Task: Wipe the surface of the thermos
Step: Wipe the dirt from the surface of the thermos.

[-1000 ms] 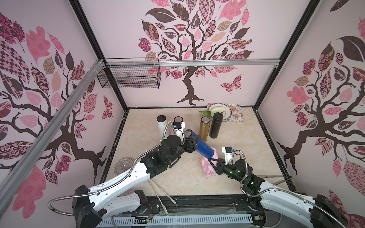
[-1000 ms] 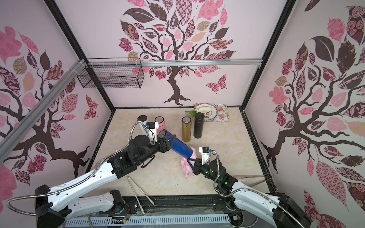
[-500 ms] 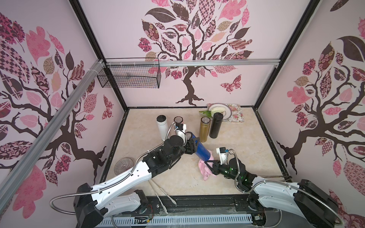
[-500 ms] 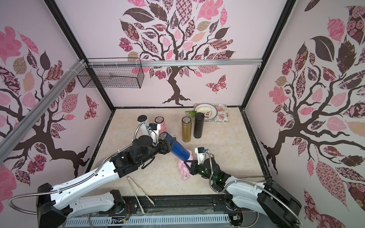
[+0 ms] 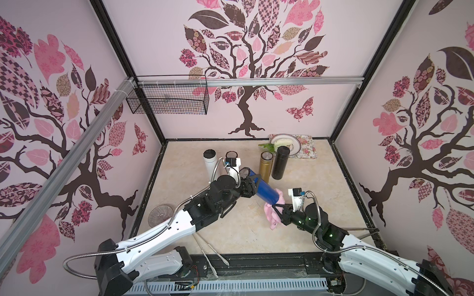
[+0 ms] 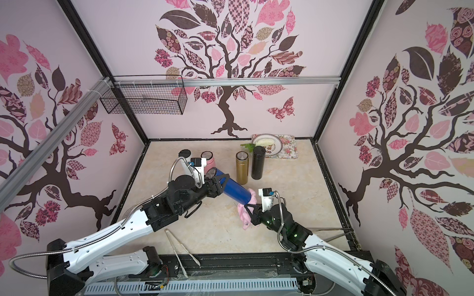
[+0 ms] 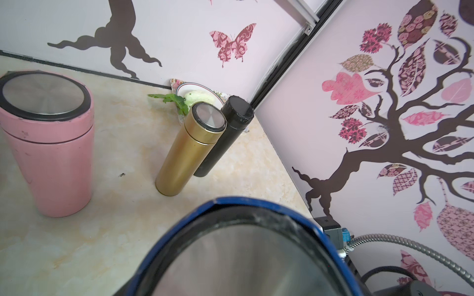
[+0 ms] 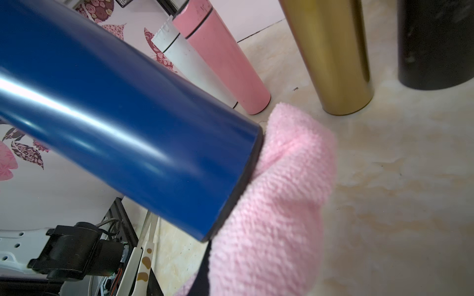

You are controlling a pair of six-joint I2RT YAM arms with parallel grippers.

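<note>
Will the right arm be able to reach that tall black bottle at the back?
Probably yes. Only bare tabletop lies between the right arm and the tall black cylindrical thermos; the blue metal thermos is off to one side. The arm's jaws are shut on a fluffy pink cloth, though.

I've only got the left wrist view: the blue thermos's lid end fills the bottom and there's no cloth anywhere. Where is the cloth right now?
Observer: The cloth is pressed against the base end of the blue thermos, not along its side.
Operator: What's holding it there?
Observer: The right gripper is shut on it, and a loose end hangs below the jaws.
</note>
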